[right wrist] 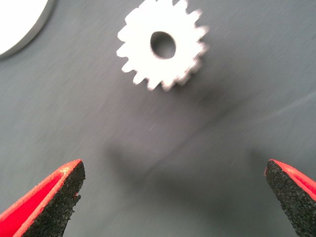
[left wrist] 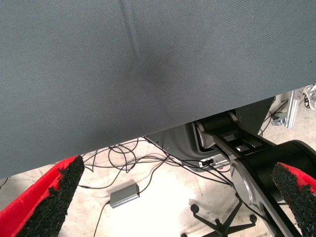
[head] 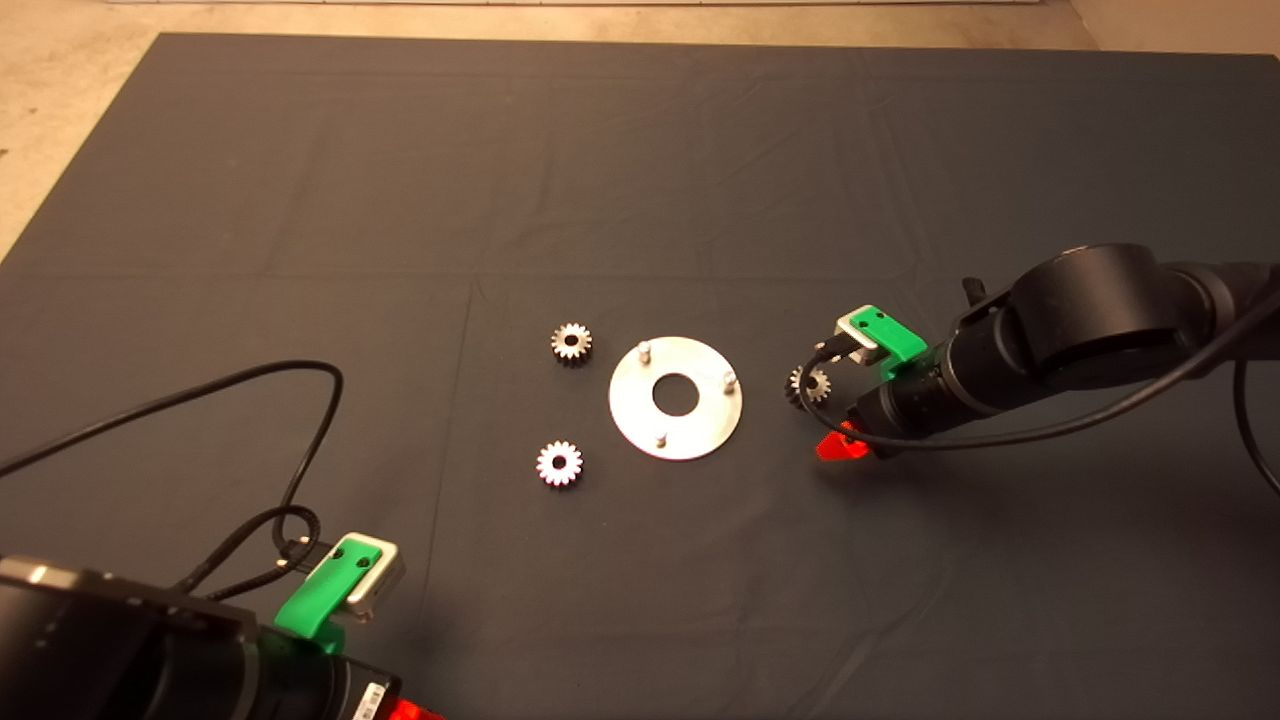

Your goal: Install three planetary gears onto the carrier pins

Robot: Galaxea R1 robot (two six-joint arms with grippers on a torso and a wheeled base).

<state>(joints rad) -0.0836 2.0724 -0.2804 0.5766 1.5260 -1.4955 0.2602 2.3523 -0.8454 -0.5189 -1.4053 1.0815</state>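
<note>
Right pincer (right wrist: pixel 173 197) spread wide above mat (right wrist: pixel 98 123); planetary gear (right wrist: pixel 163 44) lying flat (untouched), disc (right wrist: pixel 17 22) nearby.

right gear (head: pixel 808 384) partly hidden, perhaps by cable

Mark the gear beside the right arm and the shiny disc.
Small silvery toothed metal gear (right wrist: pixel 163 45), right wrist view, flat face beside its bore.
Flat shiny round metal disc (head: pixel 690 432), head view, bare lower rim.

gears – 3 (head: pixel 571 343) (head: pixel 559 464) (head: pixel 810 384) | pins – 3 (head: pixel 645 351) (head: pixel 729 380) (head: pixel 660 438) | disc – 1 (head: pixel 700 425)
</note>
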